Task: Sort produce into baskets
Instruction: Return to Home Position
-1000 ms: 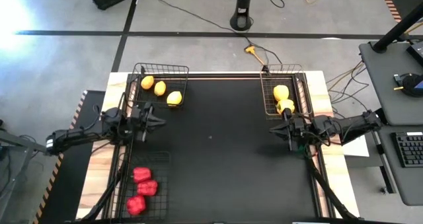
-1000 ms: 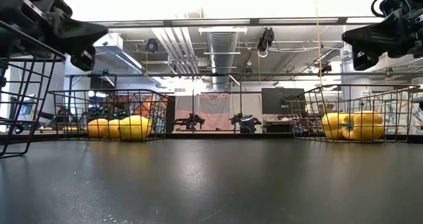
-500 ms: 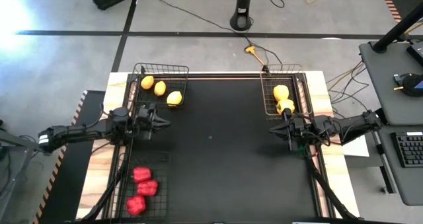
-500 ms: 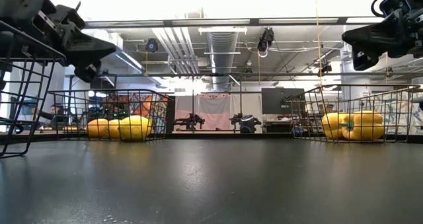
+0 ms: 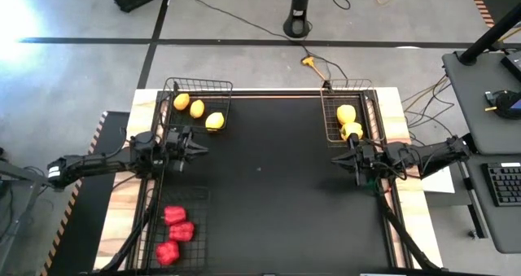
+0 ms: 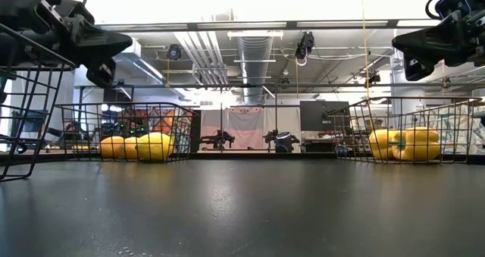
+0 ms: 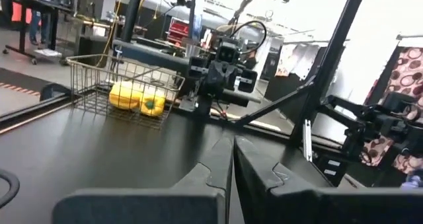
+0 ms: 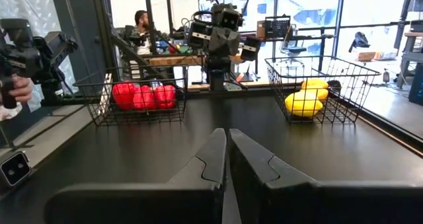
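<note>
Three yellow-orange lemons lie in the dark wire basket at the far left. Yellow peppers lie in the wire basket at the far right. Three red peppers lie in the dark basket at the near left. My left gripper is shut and empty, above the table between the two left baskets; its closed fingers show in its wrist view. My right gripper is shut and empty, just near of the yellow-pepper basket, pointing toward the table's left.
The black table top lies open between the baskets. Arm frames and cables run along the table's left and right edges. A desk with a keyboard stands to the right. A person sits in the room behind, and a hand shows at the picture's edge.
My left gripper has moved a little toward the table's right edge, above the gap between the two left baskets.
</note>
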Motion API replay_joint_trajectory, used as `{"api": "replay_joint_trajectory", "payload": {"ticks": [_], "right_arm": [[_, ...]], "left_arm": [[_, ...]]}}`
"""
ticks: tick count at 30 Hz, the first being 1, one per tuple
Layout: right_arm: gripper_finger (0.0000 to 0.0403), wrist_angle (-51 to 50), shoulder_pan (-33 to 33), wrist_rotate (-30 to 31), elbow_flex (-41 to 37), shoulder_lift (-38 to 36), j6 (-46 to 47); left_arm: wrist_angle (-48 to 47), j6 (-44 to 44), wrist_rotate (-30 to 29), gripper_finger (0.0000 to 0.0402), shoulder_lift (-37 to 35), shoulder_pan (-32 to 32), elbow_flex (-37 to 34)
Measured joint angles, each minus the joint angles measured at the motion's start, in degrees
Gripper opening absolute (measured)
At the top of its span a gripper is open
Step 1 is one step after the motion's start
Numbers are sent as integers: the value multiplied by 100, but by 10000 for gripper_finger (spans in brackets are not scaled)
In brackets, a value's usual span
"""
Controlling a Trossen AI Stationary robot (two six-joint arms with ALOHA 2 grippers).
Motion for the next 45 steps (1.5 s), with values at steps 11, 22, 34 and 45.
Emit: {"api": "replay_joint_trajectory", "payload": {"ticks": [11, 22, 34, 45], "right_arm": [[13, -2, 0, 2, 8, 0, 2], [13, 4, 0, 2, 10, 0, 0], [13, 11, 0, 2, 12, 0, 2], [13, 13, 0, 0, 19, 0, 0]], "left_arm": [[-11, -21, 0, 0, 142, 0, 0], [-16, -21, 0, 0, 212, 0, 0], [-18, -22, -1, 0, 234, 0, 0], [-18, -23, -2, 0, 238, 0, 0]]}}
